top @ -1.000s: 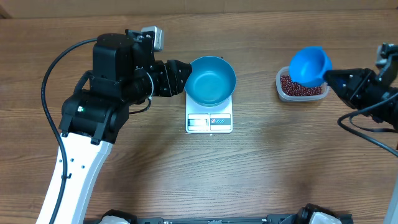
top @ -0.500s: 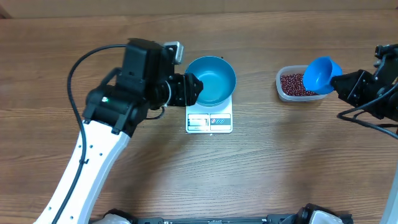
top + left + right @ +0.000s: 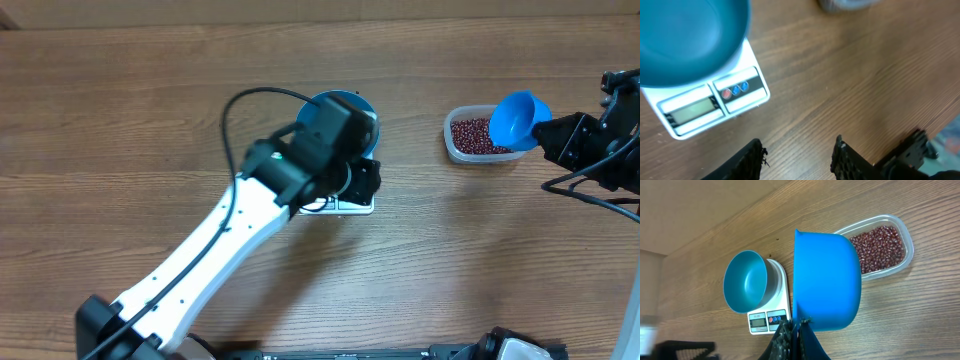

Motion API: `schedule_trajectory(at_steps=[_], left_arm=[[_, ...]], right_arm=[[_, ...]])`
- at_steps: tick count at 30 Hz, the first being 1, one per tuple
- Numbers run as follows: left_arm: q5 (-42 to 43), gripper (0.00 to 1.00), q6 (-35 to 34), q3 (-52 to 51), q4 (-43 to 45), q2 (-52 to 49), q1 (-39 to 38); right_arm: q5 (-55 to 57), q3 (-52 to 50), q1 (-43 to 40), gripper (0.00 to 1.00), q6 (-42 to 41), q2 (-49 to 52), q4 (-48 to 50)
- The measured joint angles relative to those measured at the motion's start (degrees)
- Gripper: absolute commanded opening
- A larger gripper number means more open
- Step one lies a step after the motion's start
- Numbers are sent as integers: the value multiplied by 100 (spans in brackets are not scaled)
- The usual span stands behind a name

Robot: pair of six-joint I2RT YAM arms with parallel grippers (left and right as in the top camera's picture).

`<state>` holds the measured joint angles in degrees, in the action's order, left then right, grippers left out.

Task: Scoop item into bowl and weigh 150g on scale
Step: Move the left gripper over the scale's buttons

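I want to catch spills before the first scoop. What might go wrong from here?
1. The open left end effector hangs close by the scale and bowl; it may bump them and upset the reading.
2. The right end effector holds the scoop tipped on its side above the tub; beans might spill on the table on the way to the bowl.

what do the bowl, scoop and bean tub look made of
Bowl: smooth teal-blue with a soft sheen, plastic or coated metal, hard to tell. Scoop: opaque bright blue, slightly glossy, likely moulded plastic. Tub: clear plastic, beans visible through its wall.
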<state>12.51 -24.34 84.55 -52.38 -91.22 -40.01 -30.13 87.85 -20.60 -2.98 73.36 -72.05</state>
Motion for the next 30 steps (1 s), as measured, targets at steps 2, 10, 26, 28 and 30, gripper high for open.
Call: schedule_trajectory(at_steps=[2, 10, 26, 28, 30], left_arm=[[-83, 45, -39, 0, -39, -131, -149], [-822, 42, -225, 0, -310, -236, -684], [-1478, 4, -455, -13, -337, -723, -726], [-1641, 4, -564, -81, -291, -748, -726], [-1808, 4, -616, -184, -184, -748, -726]], right_arm=[[15, 0, 0, 4, 2, 0, -4], [55, 0, 0, 4, 0, 0, -22], [55, 0, 0, 4, 0, 0, -96], [55, 0, 0, 4, 0, 0, -107], [57, 0, 0, 4, 2, 0, -105]])
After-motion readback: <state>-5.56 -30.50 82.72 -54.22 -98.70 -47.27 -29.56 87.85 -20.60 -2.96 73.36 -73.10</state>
